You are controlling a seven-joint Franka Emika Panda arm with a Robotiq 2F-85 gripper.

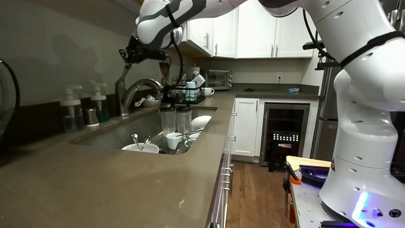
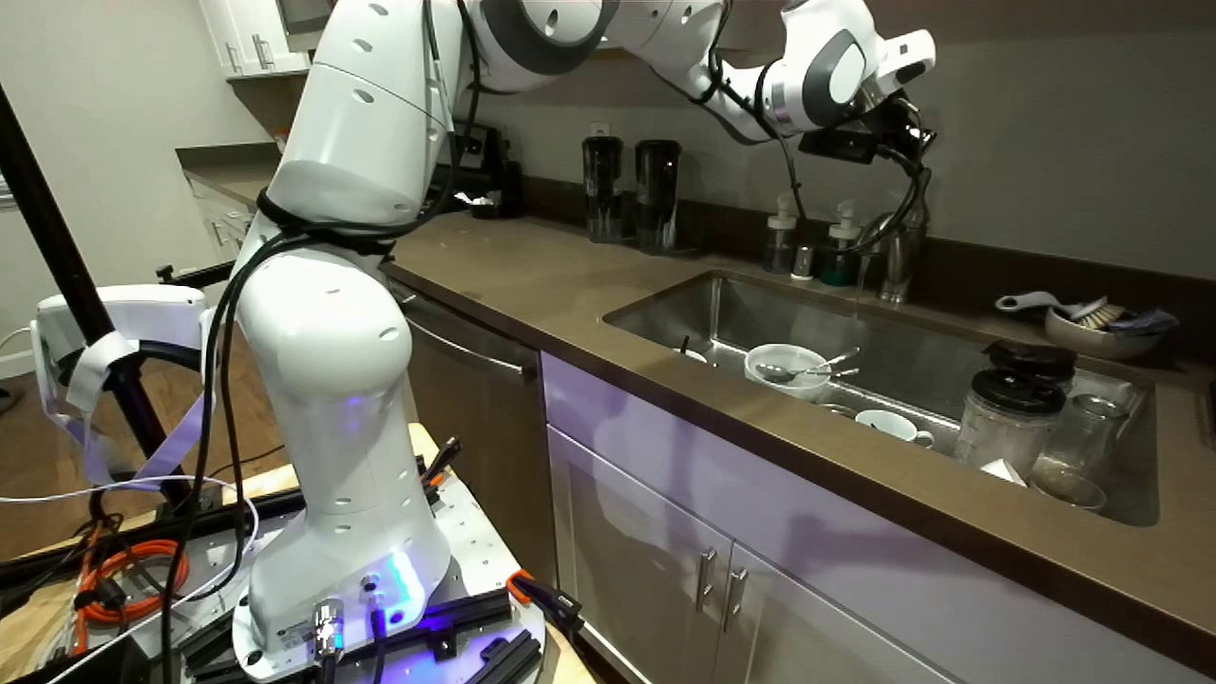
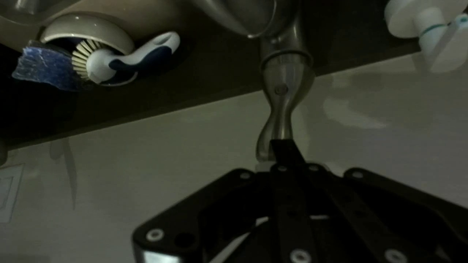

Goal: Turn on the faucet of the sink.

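Note:
The brushed-metal faucet [image 1: 128, 96] stands at the back edge of the sink [image 1: 104, 136], its spout arching over the basin. It also shows in an exterior view [image 2: 901, 261]. Its lever handle [image 1: 122, 77] points up from the top of the body. In the wrist view the handle [image 3: 280, 117] runs to the fingertips. My gripper [image 1: 127, 65] is at the top end of the handle. In the wrist view the gripper [image 3: 288, 151] has its fingers together, overlapping the handle's tip. The tip shows partly left of the fingers; contact is hard to tell in the dark.
Soap dispensers [image 1: 72, 110] and a metal cup [image 1: 91, 117] stand beside the faucet. A bowl with a brush [image 2: 1102, 328] is on its other side. The sink holds a white bowl [image 2: 787, 370], mugs and lidded jars [image 2: 1009, 418]. The wall is close behind the gripper.

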